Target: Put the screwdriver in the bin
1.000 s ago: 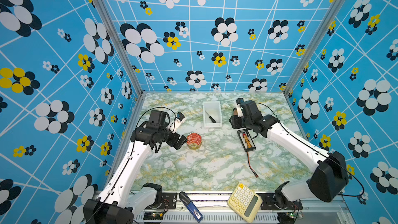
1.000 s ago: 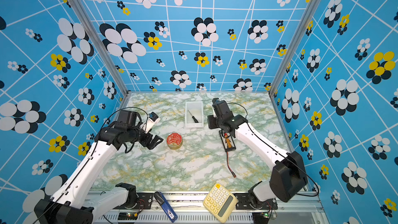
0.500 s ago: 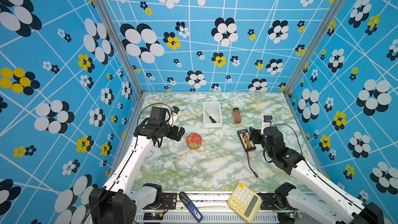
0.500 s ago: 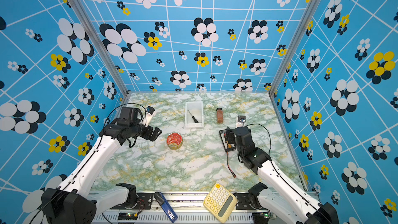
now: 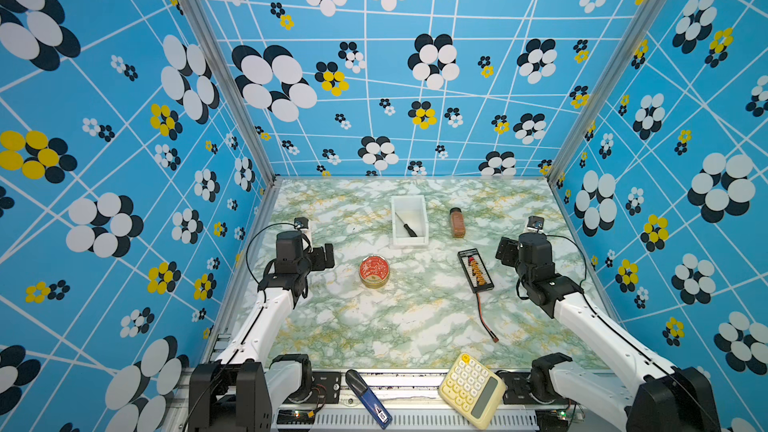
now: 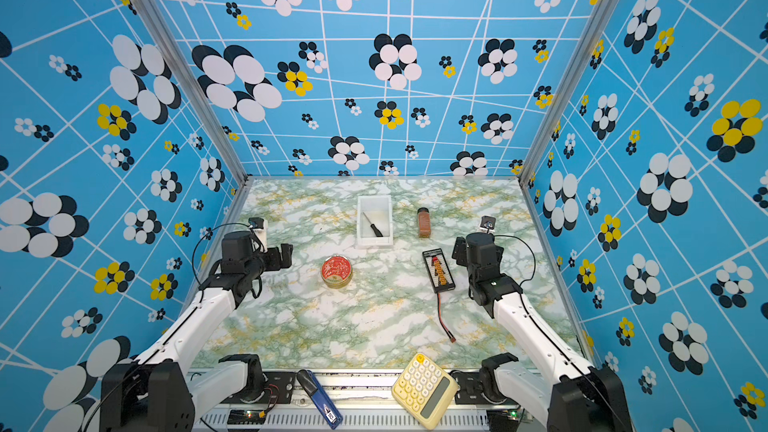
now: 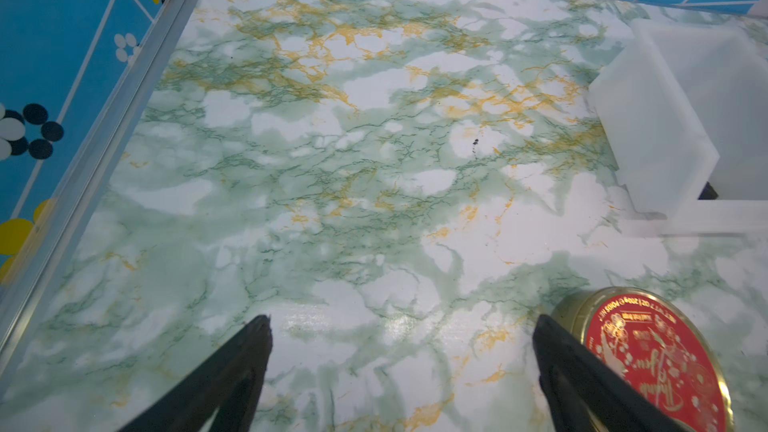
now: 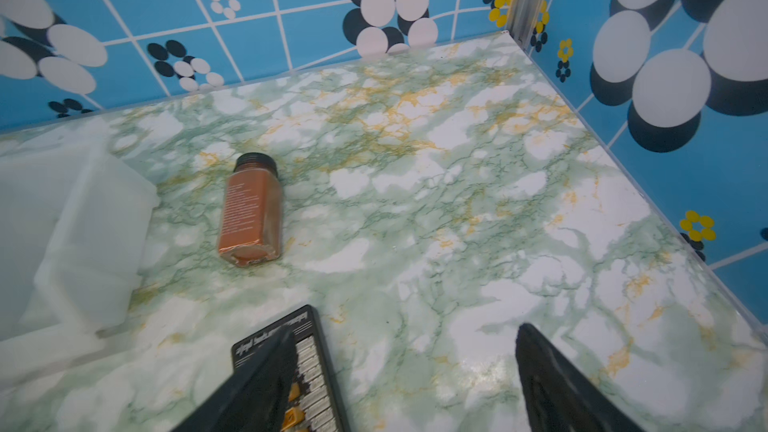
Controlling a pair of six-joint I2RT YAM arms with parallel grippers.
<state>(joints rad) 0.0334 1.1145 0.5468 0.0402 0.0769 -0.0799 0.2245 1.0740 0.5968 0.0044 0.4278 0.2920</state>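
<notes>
Marbled green-and-white desk [image 5: 374,326] fills the floor of a booth walled in blue flower print. Nearest the camera in both top views, on the front rail, lie a yellow calculator [image 5: 471,394] and a blue stick [image 5: 370,398], well behind both tools. The left tool [image 7: 401,371] hangs released over bare desk, nothing between its fingers, with a red tin [image 5: 374,270] just beside its right finger. The right tool [image 8: 405,384] is likewise spread wide and empty; its left finger sits above the end of a black board with orange parts [image 5: 476,270], not gripping it. A brown spice jar [image 8: 251,209] lies on its side ahead of the right tool.

Farther off, ahead of both tools and between them, stands the bin [image 5: 424,218]. The screwdriver [image 5: 406,225] lies flat inside it, slanted across the bottom, black handle toward the tools and thin grey shaft pointing away. By my reading the task is done: nothing is left but for the arms to rest.
</notes>
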